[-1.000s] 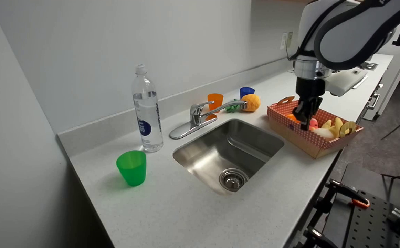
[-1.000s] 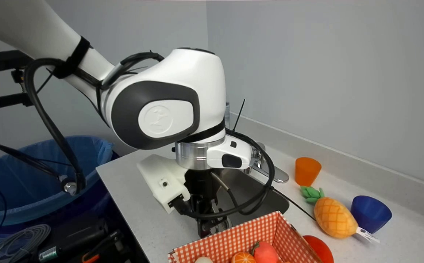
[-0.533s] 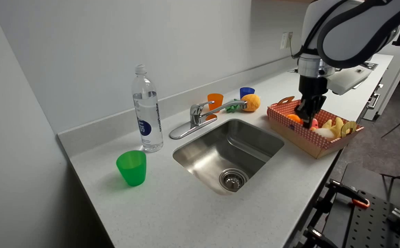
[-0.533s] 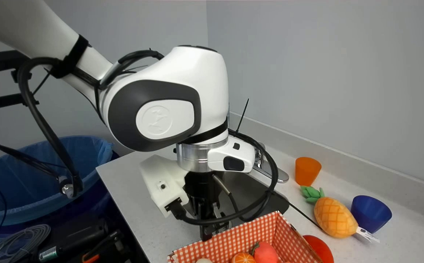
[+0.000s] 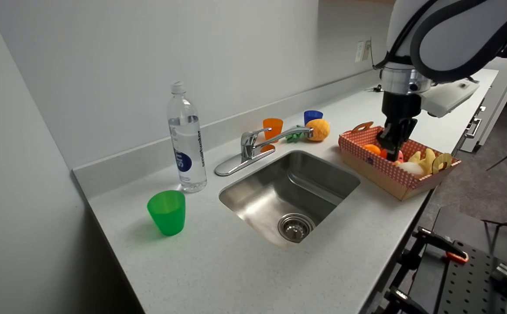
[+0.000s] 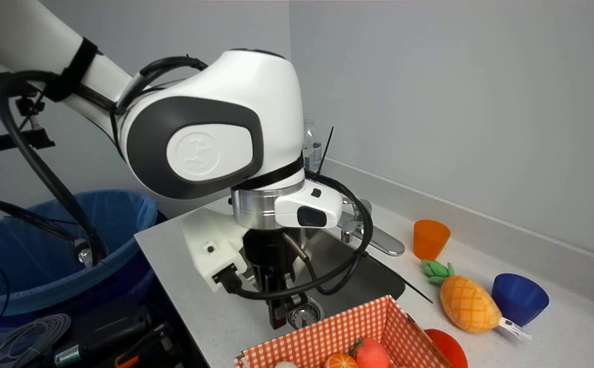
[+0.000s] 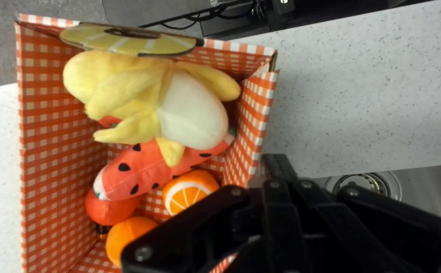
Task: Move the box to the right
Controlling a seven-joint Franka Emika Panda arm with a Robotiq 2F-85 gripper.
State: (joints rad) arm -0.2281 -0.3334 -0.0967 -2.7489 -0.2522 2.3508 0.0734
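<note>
The box [image 5: 371,170] is a red-and-white checked basket with handle tabs, full of plush fruit. It stands on the counter beside the sink, at the bottom of an exterior view [image 6: 322,335] and at the left of the wrist view [image 7: 46,151]. A yellow plush banana [image 7: 122,83], a watermelon toy [image 7: 137,170] and oranges lie in it. My gripper [image 7: 279,165] points down with its fingertips together, just outside the box's sink-side wall. It shows in both exterior views [image 5: 392,155] [image 6: 276,324]. Nothing shows between the fingers. Whether they touch the wall I cannot tell.
A sink [image 5: 258,205] with a faucet [image 5: 247,150] is beside the box. A pineapple toy [image 6: 468,304], an orange cup [image 6: 430,239], a blue cup [image 6: 519,299] and a red round thing [image 6: 448,347] stand nearby. A bottle [image 5: 187,139] and a green cup [image 5: 167,213] stand farther off.
My gripper has shifted slightly to the right and up in an exterior view, and left and slightly up in an exterior view from the other side. The box has not moved.
</note>
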